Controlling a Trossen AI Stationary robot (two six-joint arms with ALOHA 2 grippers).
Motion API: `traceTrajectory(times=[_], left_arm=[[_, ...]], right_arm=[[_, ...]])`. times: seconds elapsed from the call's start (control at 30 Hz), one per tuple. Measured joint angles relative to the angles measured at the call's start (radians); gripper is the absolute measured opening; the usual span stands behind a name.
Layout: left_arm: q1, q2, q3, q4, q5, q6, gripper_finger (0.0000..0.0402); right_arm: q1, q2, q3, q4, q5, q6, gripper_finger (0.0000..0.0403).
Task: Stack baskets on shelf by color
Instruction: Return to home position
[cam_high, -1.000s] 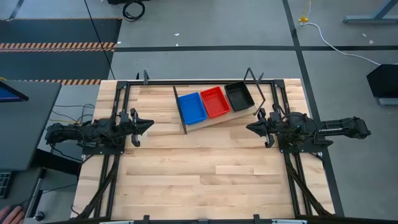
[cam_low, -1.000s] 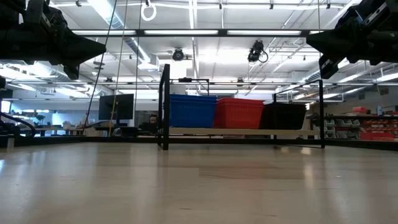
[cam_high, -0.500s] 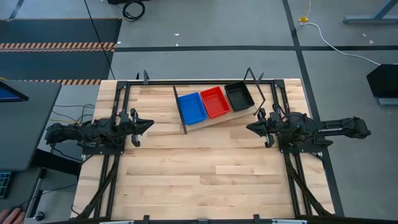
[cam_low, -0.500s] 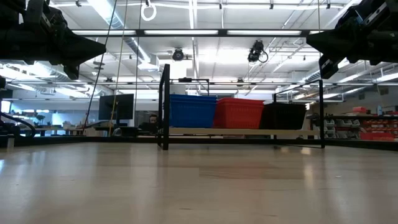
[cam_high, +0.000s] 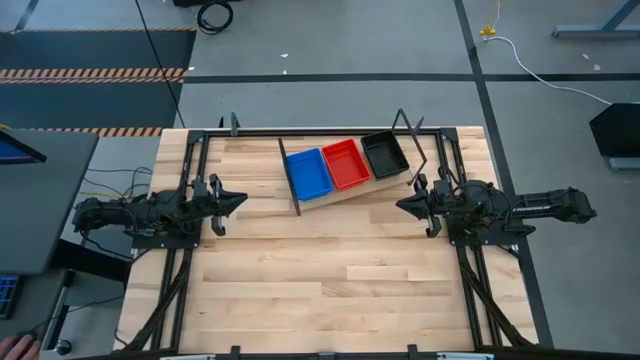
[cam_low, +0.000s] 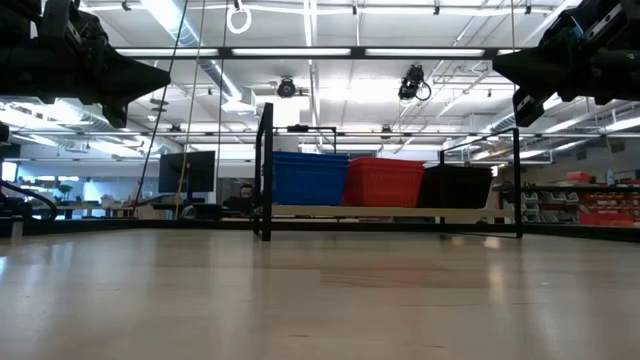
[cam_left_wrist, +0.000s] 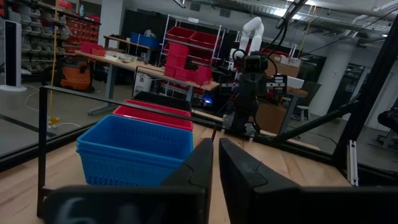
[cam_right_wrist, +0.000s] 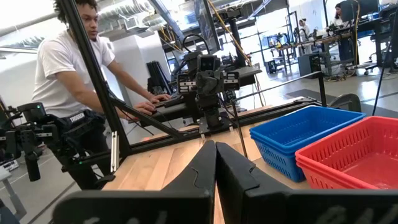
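Note:
On the slanted wooden shelf (cam_high: 330, 192) at the table's far middle sit three stacks of baskets side by side: blue (cam_high: 308, 173), red (cam_high: 346, 164) and black (cam_high: 384, 154). The low view shows them in a row, blue (cam_low: 306, 178), red (cam_low: 384, 181), black (cam_low: 456, 186). My left gripper (cam_high: 238, 201) hovers shut at the table's left side, pointing level toward the right. My right gripper (cam_high: 402, 206) hovers shut at the right side, pointing left. Both hold nothing and stand clear of the shelf.
Black wire frame ends (cam_high: 288, 178) (cam_high: 410, 135) stand at the shelf's two ends. A black metal frame (cam_high: 320, 131) runs along the table's far edge and sides. A person (cam_right_wrist: 81, 74) stands beyond the table's left side. Bare wood (cam_high: 330, 280) fills the near half.

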Motion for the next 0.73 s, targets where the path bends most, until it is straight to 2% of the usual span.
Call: traceTrajectory(times=[0.5, 0.73], left_arm=[[0.000, 0.000, 0.000, 0.000, 0.000, 0.000, 0.0028], [0.000, 0.000, 0.000, 0.000, 0.000, 0.000, 0.0039]], right_arm=[[0.000, 0.000, 0.000, 0.000, 0.000, 0.000, 0.0012], [0.000, 0.000, 0.000, 0.000, 0.000, 0.000, 0.0012]])
